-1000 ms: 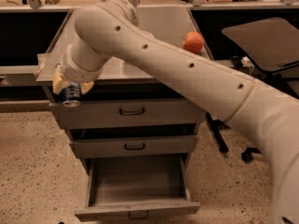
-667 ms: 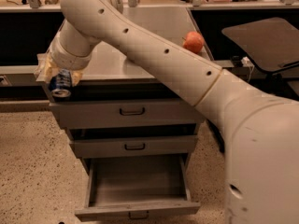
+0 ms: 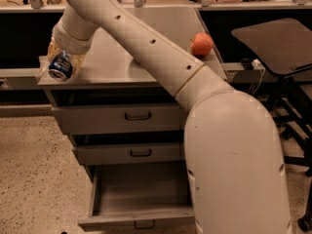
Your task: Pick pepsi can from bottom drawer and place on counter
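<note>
Two pale fingers [image 3: 51, 52] of the gripper [image 3: 62, 62] are loosening around the can [image 3: 60, 68], which lies tilted in the grasp with one silvery end turned toward the camera. The held can sits at the front left corner of the counter [image 3: 117, 57], level with its edge; whether it touches the surface cannot be told. The arm [image 3: 146, 48] reaches down to it from the upper left, crossing the counter diagonally toward the bulky body at lower right.

Change: one second ago the can was slightly lower and nearer the camera; at 0.7 s ago it was partway in; now it is at the corner. The wrist has risen with it, and the arm lies higher across the view. The grasp was closed earlier and is now loosening.

Meaning for the task: the pick is done, since the bottom drawer [image 3: 141, 194] stands pulled out with nothing visible inside. The lift to counter height is also complete. What probably remains is finishing the release already under way at the corner. A release this close to the edge risks the can rolling off.

Unchanged: a reddish round fruit [image 3: 201, 44] rests on the right side of the counter, well apart from the gripper
</note>
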Available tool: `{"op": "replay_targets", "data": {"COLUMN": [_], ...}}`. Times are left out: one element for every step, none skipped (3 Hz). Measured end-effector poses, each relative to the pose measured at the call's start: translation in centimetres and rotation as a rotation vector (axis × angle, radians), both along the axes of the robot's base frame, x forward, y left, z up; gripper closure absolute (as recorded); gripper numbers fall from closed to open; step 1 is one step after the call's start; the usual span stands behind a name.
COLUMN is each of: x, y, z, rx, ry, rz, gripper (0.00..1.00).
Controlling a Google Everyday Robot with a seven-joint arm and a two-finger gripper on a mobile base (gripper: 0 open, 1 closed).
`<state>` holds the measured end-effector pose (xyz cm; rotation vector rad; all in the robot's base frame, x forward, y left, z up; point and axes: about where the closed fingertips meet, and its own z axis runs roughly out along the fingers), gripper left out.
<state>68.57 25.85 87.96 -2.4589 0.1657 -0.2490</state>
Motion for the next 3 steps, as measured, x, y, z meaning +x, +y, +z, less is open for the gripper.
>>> {"op": "replay_targets", "data": {"x": [2.4,4.0,4.1], "y": [-1.0,-1.9,-1.9], "z": [-0.2,-0.6,-1.0], "rx": [-0.018,-0.047,-0.048], "ry": [0.05,0.109,0.128], "rz": [-0.163,-0.309,-0.336], "gripper": [0.61,0.37,0.06]}}
